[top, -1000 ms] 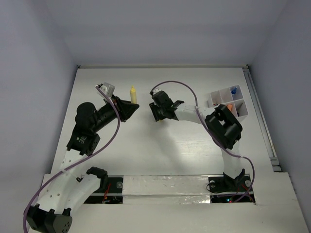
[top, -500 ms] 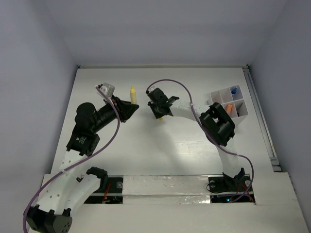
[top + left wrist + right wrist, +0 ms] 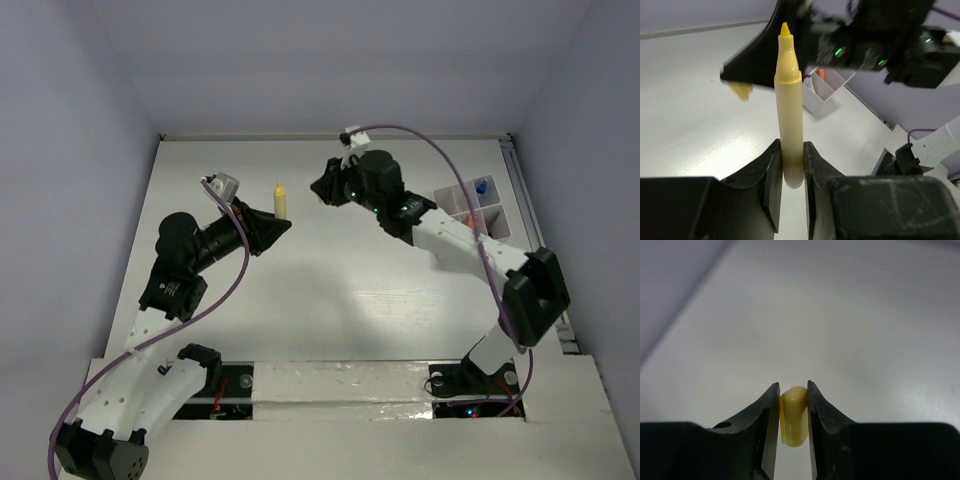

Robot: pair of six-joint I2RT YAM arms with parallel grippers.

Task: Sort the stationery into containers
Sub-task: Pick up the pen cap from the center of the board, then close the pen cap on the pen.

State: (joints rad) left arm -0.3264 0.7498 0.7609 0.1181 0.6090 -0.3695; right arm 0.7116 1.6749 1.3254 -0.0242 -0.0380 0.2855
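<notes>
The left gripper [image 3: 792,155] is clamped on the lower end of the cream stick [image 3: 789,100], which stands upright, crosswise to its fingers, with its bare pointed tip farthest from the hand. Ahead of that tip, close but apart from it, hangs the right gripper [image 3: 792,390], pinching a small yellow cap [image 3: 793,415] between its fingers above the bare white table [image 3: 350,300]. Farther ahead of the left gripper, behind the right gripper along its forearm, sits the white organizer box [image 3: 437,205]. A blue-tipped pen [image 3: 482,187] stands in one far compartment and an orange item [image 3: 475,217] in a nearer one. The right arm's black wrist and white forearm cross the line from the cream stick to the box, and its purple cable arcs over them. A second ago the right gripper was low beside the left gripper with its elbow folded near the box. Now it is raised toward the far side of the table with its arm stretched long and its elbow swung out past the box. The left gripper has shifted only slightly, carrying the stick with it.
</notes>
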